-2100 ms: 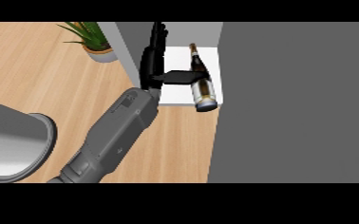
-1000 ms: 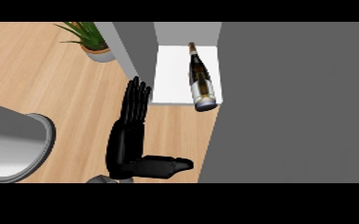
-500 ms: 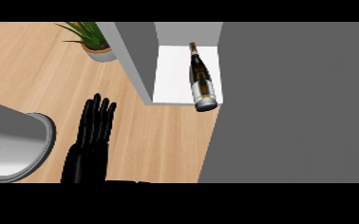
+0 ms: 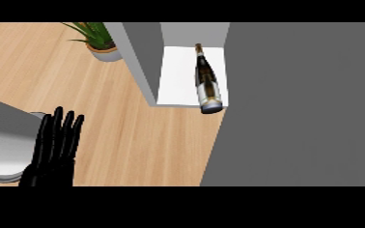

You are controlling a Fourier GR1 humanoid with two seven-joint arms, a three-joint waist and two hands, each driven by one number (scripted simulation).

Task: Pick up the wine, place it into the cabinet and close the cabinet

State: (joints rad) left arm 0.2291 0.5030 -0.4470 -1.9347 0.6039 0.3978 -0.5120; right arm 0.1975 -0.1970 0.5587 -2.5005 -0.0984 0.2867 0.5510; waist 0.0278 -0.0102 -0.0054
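The wine bottle [image 4: 206,79] lies on its side on the white shelf [image 4: 175,77] inside the cabinet, neck pointing away and base sticking slightly past the shelf's front edge. A grey cabinet side wall [image 4: 143,58] borders the shelf on the left. A broad grey panel [image 4: 292,106] fills the right of the view; I cannot tell whether it is the door. My left hand [image 4: 53,149] stands open at the lower left, fingers straight and pointing up, well apart from the bottle. My right hand does not show.
A potted green plant [image 4: 100,41] stands on the wooden floor [image 4: 149,140] just left of the cabinet. A grey round object [image 4: 13,145] lies at the left edge, partly behind my left hand.
My left hand let go of the bottle and drew back down and left from the cabinet to the lower left corner. The bottle stays lying on the shelf.
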